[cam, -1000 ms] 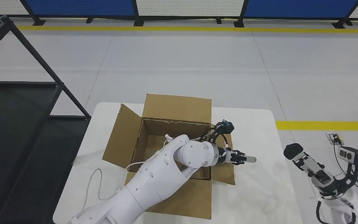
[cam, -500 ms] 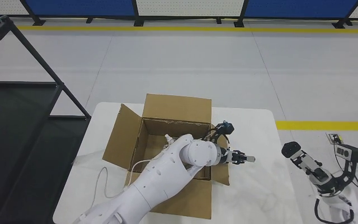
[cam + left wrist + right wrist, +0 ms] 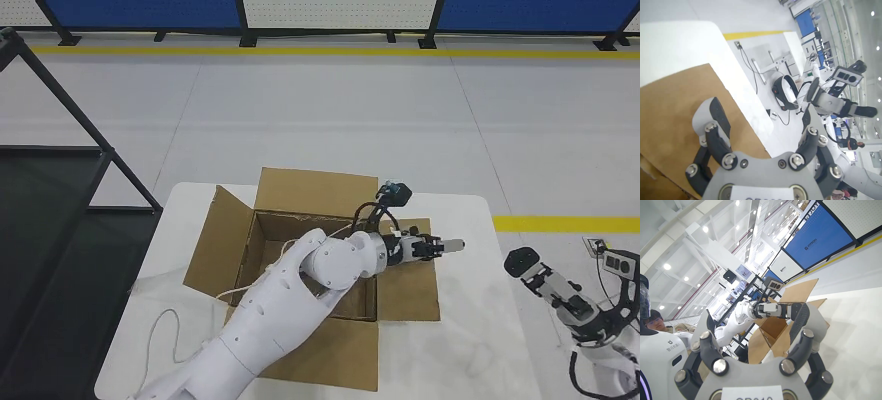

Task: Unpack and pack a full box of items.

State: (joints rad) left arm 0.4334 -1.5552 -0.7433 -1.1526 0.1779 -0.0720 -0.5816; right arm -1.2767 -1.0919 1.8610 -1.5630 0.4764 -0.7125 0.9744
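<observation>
The left gripper [image 3: 448, 244] hung empty, fingers spread wide, over the outer edge of the cardboard box [image 3: 318, 192], at its right flap [image 3: 408, 290]

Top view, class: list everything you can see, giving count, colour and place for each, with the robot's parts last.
box: one, brown cardboard, flaps open, on the table.
table: one, white, under the box.
rack: one, black, on the floor beside the table.
floor lines: two, yellow, one by the far panels, one beside the table.
panels: several, blue and white, along the far floor line.
left gripper: one, grey and black, open, over the box's right flap.
right gripper: one, grey and black, open, at the table's side, facing the box.
</observation>
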